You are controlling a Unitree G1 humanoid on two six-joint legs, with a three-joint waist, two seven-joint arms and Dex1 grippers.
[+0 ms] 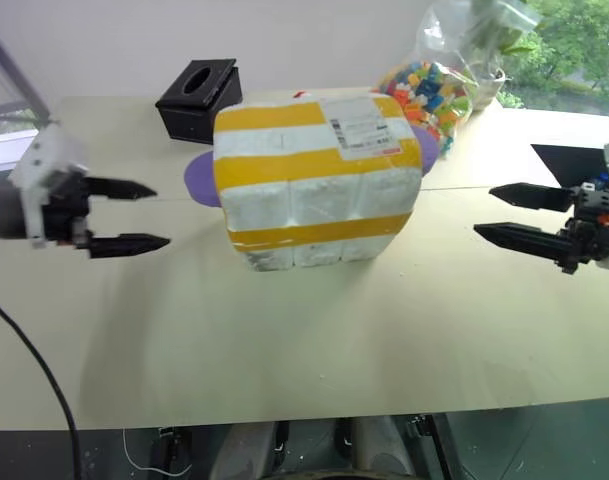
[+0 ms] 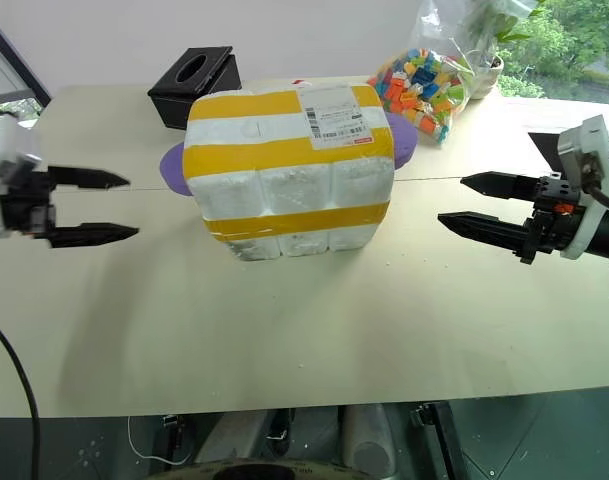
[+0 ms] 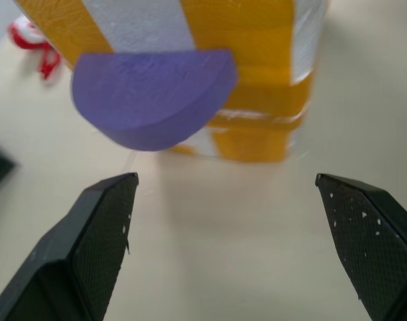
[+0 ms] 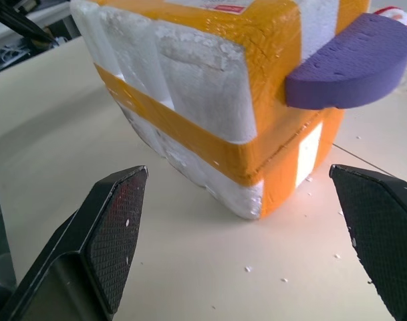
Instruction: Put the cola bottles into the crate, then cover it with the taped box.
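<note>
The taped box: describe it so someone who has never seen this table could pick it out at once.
On the beige table, look to the middle, between the two open grippers. The taped box is the big white foam block there, nearer than the black tissue box and the bag of coloured blocks. Nothing else has its broad yellow tape stripes, white shipping label on top and purple half-round tabs on both ends.

Place: an indoor test or lab room is suggested | Evidence: a plain pale bench set against a bare white wall | a black tissue box and a clear bag of coloured blocks kept at the back | window with greenery seen at the right
</note>
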